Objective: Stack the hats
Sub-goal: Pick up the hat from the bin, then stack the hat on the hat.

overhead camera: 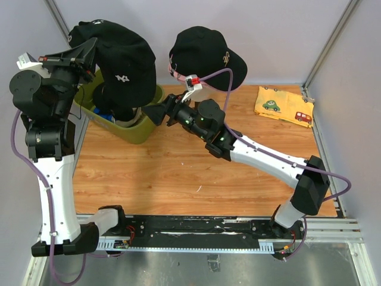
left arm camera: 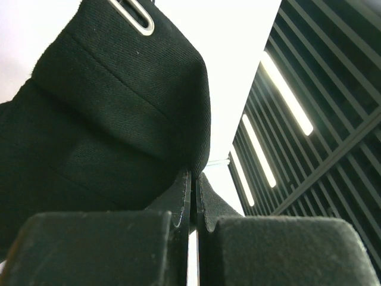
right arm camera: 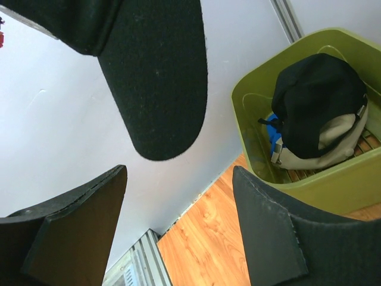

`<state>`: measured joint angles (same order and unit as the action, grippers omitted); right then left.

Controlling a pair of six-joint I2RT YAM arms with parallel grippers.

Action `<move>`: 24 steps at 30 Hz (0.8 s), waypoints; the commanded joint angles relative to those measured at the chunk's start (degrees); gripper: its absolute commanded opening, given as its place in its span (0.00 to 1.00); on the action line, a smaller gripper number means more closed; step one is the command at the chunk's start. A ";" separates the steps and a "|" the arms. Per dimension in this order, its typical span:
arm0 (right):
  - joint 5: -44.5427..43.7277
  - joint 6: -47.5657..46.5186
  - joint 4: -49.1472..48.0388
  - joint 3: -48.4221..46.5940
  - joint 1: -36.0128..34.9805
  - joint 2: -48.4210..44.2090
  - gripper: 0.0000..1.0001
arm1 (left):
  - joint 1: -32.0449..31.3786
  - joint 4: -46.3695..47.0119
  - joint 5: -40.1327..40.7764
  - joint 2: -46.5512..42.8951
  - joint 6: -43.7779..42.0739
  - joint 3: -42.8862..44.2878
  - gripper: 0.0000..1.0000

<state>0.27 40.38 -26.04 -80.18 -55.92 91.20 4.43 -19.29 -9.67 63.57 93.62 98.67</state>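
Note:
A black hat with a white logo (overhead camera: 122, 59) hangs high above the bin, and my left gripper (overhead camera: 90, 49) is shut on its edge. The left wrist view shows the jaws pressed together on that black fabric (left arm camera: 119, 119). A second black hat (overhead camera: 205, 50) sits raised at the back centre, with a pink edge (overhead camera: 173, 70) showing under it. My right gripper (overhead camera: 153, 113) stands open and holds nothing beside the bin. Inside the bin lie a black hat (right arm camera: 318, 98), a beige hat (right arm camera: 342, 140) and a blue hat (right arm camera: 275, 134). A black brim (right arm camera: 155, 77) hangs above the right gripper (right arm camera: 178, 196).
The olive-green bin (overhead camera: 140, 132) stands at the back left of the wooden table; its wall (right arm camera: 333, 185) is well below the right fingers. A yellow cloth with car prints (overhead camera: 284, 106) lies at the back right. White walls and metal posts enclose the table.

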 commanded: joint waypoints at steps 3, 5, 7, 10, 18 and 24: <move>1.04 1.66 -6.25 -4.12 0.38 2.48 0.73 | 0.23 3.90 -3.34 -1.00 2.93 1.65 0.01; 1.11 2.02 -7.08 -5.10 0.29 3.44 0.73 | 0.23 3.94 -3.78 -0.97 3.12 1.86 0.01; 1.17 2.15 -7.75 -6.08 0.20 4.30 0.73 | 0.23 3.90 -4.13 -0.83 3.41 1.97 0.00; 1.30 2.86 -9.35 -7.11 0.11 5.71 0.73 | 0.21 3.99 -5.00 -0.45 3.83 2.22 0.00; 1.41 6.24 -16.00 -6.75 0.14 7.94 0.63 | 0.23 5.12 -6.04 -0.27 4.93 1.29 0.00; 1.62 7.46 -18.39 -5.16 0.70 6.89 0.44 | 0.22 6.98 -5.65 -0.91 6.07 -1.10 0.00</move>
<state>1.39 46.28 -39.05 -85.95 -55.92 99.33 4.43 -16.82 -14.26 63.57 98.28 98.24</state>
